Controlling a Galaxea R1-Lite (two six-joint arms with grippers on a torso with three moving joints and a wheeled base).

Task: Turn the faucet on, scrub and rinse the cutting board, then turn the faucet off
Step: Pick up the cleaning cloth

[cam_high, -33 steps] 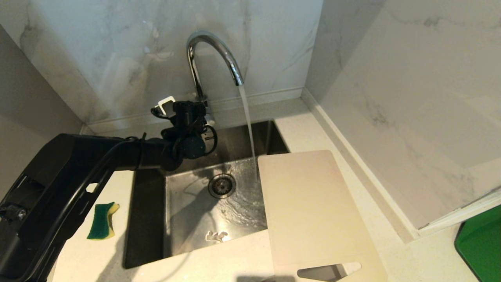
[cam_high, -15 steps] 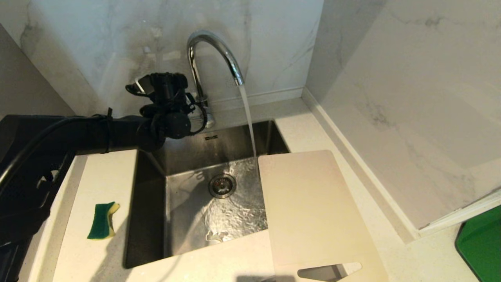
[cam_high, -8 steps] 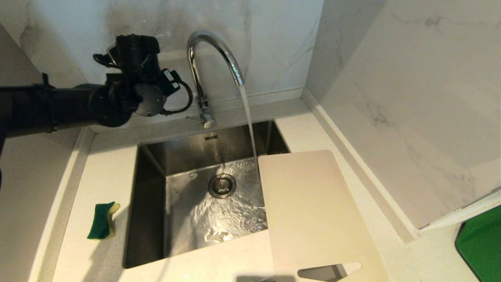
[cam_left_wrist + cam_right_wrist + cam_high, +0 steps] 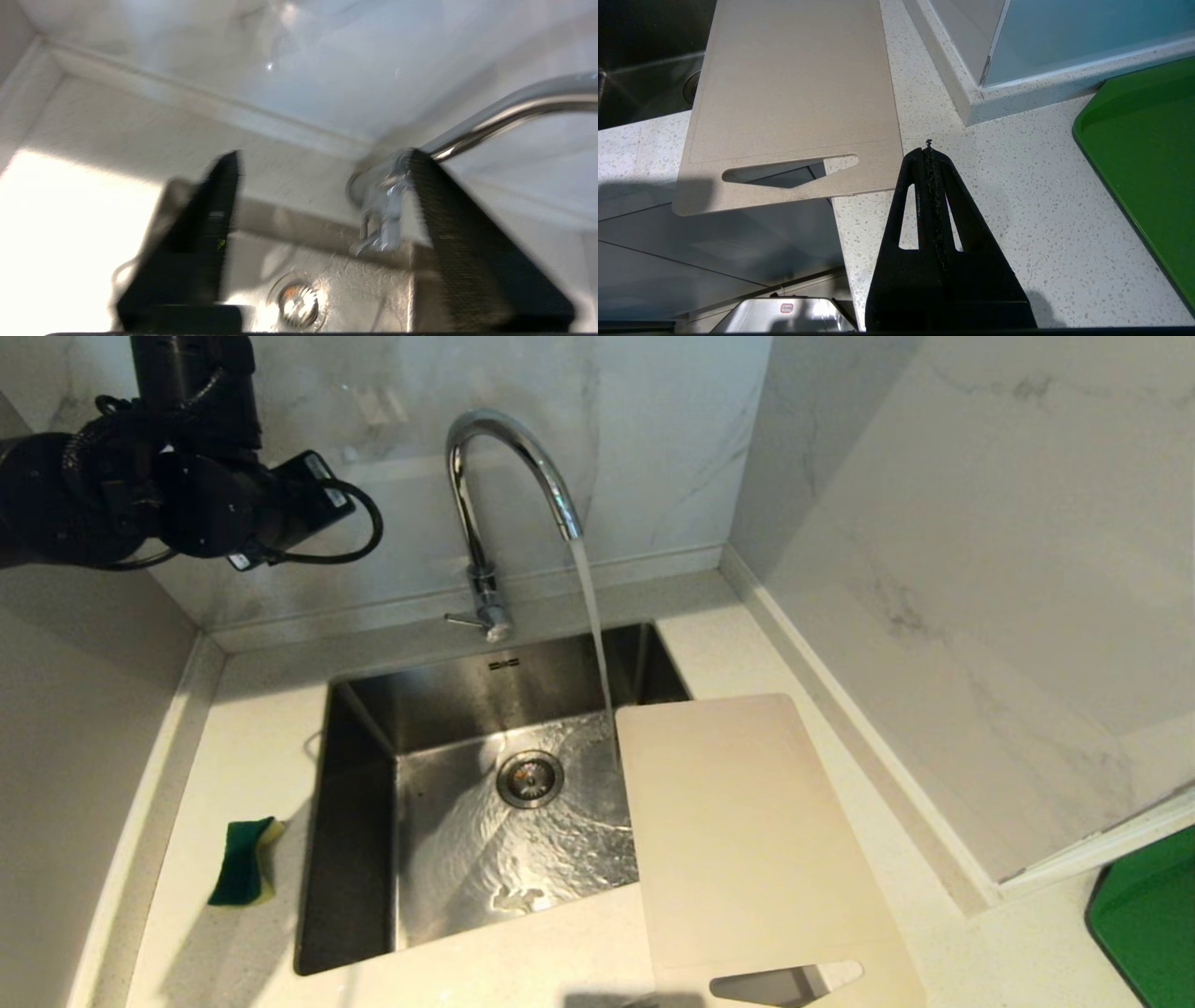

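Right end effector [image 4: 929,151] parked low over the bench [image 4: 1017,210], fingers pressed together, holding nothing. Cutting board [image 4: 747,840] lies flat beside it, far end overhanging the sink [image 4: 355,859]. Faucet [image 4: 504,457] behind the sink, running. Left end effector [image 4: 322,163] raised by the wall, jaws apart, empty.

Cream cutting board [image 4: 747,831], chrome faucet [image 4: 504,457], green-and-yellow sponge [image 4: 245,861].
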